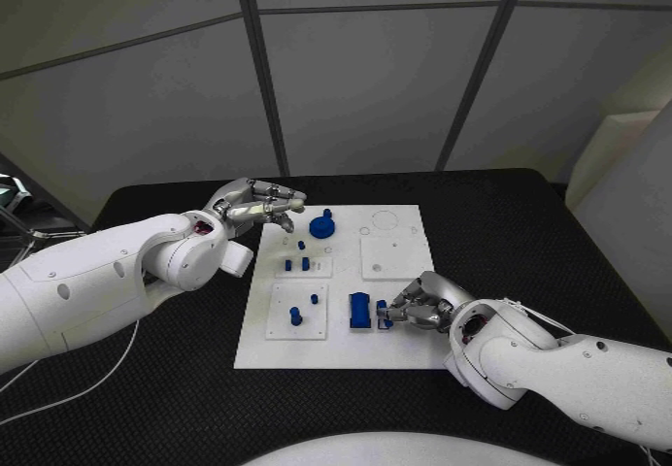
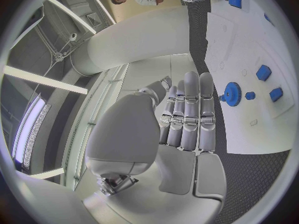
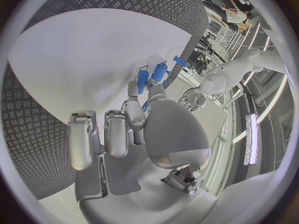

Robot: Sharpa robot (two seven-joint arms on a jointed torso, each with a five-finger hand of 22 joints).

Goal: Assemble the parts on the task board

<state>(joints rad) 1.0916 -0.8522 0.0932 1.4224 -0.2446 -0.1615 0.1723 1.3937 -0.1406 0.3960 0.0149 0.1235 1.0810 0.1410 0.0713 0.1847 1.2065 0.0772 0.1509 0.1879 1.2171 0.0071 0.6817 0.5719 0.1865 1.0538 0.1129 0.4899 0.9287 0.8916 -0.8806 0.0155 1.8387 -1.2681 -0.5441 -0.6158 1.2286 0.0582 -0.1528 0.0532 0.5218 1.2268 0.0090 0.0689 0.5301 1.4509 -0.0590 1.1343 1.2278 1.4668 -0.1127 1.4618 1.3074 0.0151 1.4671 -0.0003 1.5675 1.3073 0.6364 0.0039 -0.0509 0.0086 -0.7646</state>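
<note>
No readable text, label, brand, number or sign is being shown on the task board (image 1: 399,340), the blue parts (image 1: 360,312), the worktop (image 1: 519,243) or either arm.

The task board (image 1: 399,345) has bare near corners (blue parts (image 1: 361,311) crowd its middle).

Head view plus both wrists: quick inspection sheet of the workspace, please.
Surface: black table, textured.
Job's things: white task board at centre; blue gear near its far-left corner; blue block and small blue pegs on it.
Clutter: nothing seen.
Hands: left hand above the board's far-left corner, holds nothing; right hand at the blue block, hold unclear.
Cables: thin white cable on the table under the left arm.
Surroundings: grey panel walls.
</note>
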